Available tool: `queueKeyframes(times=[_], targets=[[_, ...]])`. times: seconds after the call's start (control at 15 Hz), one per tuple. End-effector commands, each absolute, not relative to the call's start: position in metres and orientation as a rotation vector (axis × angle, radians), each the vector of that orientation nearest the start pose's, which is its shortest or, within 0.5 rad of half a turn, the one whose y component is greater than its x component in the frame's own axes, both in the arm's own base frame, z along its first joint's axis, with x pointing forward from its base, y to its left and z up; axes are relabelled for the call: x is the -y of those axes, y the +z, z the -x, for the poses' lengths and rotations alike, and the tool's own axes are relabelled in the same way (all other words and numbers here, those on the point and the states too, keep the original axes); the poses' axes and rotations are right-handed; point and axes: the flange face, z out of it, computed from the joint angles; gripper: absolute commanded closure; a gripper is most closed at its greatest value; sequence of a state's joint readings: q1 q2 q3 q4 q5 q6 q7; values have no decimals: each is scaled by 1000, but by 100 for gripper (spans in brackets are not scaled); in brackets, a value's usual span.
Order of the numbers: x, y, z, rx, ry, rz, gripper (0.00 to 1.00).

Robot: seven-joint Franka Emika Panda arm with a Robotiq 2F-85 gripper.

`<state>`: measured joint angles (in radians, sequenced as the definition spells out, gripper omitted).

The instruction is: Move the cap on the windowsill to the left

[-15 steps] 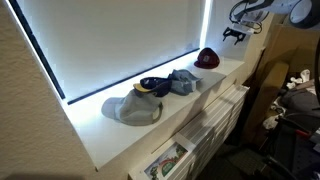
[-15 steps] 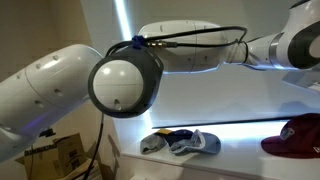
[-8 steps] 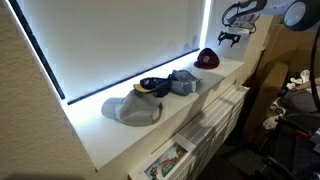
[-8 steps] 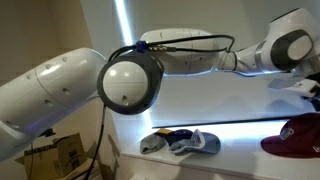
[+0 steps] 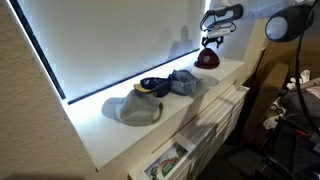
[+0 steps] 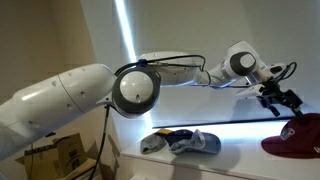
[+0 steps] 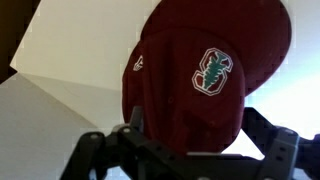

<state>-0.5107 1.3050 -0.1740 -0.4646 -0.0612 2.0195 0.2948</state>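
Spread wide, the black gripper [image 5: 211, 40] hangs just above the dark red cloth cap [image 5: 206, 59]. Nothing is pinched between its fingers. In the wrist view one finger [image 7: 98, 150] shows low on each side, and the dark red cloth cap [image 7: 210, 70] fills the middle, with a small red and green badge edged in white on its front. In an exterior view a little gap shows between the black gripper [image 6: 283, 100] and the dark red cloth cap [image 6: 300, 135].

This cap sits at the far end of the white windowsill [image 5: 110, 140], apart from the others. Along the sill lie a blue-grey cap [image 5: 185, 81] and a dark blue cap [image 5: 152, 85], touching each other. A rounded grey cap [image 5: 132, 108] lies beside them, nearest the camera.
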Motion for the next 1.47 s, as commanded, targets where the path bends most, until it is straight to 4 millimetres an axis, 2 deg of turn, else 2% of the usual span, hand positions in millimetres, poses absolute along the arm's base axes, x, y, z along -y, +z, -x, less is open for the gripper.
queueKeyframes(times=[0.0,0.13,0.33,0.4,0.53,0.73,1.13,1.2,1.27,1.4], targets=[[456,265,-694,-1338,-375,3102,0],[457,257,-691,-1426,-337,3139,0],[465,234,-681,-1623,-281,3157,0],[462,246,-685,-1528,-310,3133,0],[462,237,-684,-1543,-304,3135,0],[461,242,-687,-1539,-322,3136,0],[489,246,-693,-1709,-918,2900,0],[494,246,-690,-1740,-965,2854,0],[484,249,-695,-1697,-873,2919,0],[492,246,-691,-1727,-929,2877,0]])
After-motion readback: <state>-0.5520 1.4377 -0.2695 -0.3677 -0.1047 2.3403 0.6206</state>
